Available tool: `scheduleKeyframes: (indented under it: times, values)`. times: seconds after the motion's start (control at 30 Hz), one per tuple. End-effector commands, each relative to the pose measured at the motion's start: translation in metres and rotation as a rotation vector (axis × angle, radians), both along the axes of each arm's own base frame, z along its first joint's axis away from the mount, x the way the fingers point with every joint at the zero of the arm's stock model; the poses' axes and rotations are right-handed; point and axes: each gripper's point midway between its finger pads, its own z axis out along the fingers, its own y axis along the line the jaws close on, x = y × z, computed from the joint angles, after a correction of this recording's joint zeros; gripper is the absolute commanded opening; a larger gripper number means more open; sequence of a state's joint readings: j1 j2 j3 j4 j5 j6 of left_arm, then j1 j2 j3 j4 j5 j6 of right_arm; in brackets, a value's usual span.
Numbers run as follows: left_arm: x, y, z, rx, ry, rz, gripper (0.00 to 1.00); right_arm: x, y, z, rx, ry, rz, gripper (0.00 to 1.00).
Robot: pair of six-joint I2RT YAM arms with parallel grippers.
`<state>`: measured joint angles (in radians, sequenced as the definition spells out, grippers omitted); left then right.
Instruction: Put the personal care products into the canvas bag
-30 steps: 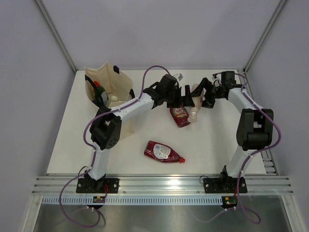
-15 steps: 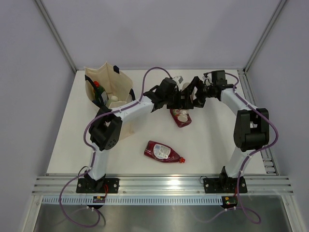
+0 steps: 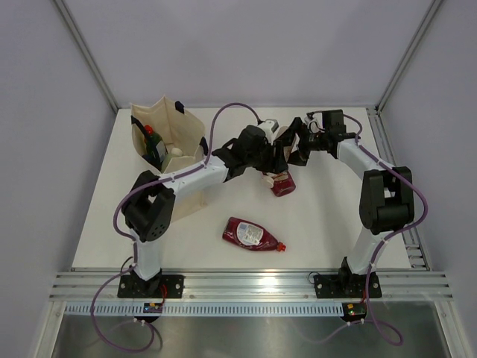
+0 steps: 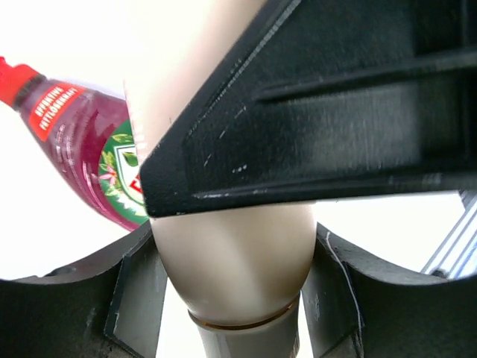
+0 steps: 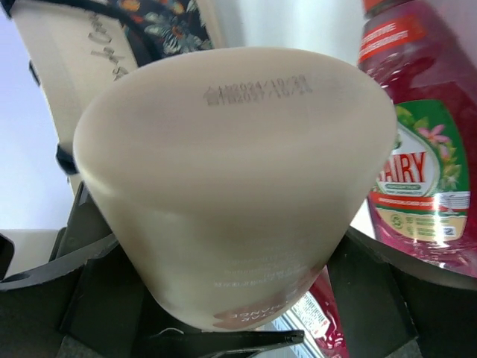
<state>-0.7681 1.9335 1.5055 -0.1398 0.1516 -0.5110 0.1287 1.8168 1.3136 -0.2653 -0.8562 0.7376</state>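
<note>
The beige bottle (image 4: 238, 261) has been carried leftward since the earlier frame. The bag (image 3: 190, 127) is seen far left, well apart. At mid-table the bottle is clamped by the left gripper (image 4: 235, 287) and the right gripper (image 5: 231, 298) alike, above a red bottle (image 3: 282, 183).

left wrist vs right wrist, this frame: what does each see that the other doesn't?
Left wrist only: the neck end of the beige-pink bottle, sitting in the left gripper, with a finger of the right gripper crossing over it.
Right wrist only: the bottle's flat base with its printed code, held between the right gripper's fingers, and the canvas bag behind.
Both: the beige-pink bottle pinched from both sides, and a dark red bottle lying beside it.
</note>
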Motion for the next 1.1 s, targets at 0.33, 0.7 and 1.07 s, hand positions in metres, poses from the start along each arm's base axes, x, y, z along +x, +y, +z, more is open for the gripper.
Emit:
scheduleKeyframes:
  times: [0.33, 0.7, 1.07]
  values:
    - [-0.037, 0.008, 0.098, -0.251, -0.208, -0.262, 0.0, -0.029, 0.021, 0.098, 0.155, -0.361, 0.303, 1.0]
    - [-0.049, 0.021, 0.106, -0.224, -0.186, -0.323, 0.0, -0.006, -0.002, 0.122, 0.125, -0.449, 0.243, 1.0]
    - [-0.056, 0.028, 0.099, -0.185, -0.159, -0.346, 0.0, 0.008, -0.008, 0.13, 0.121, -0.462, 0.178, 1.0]
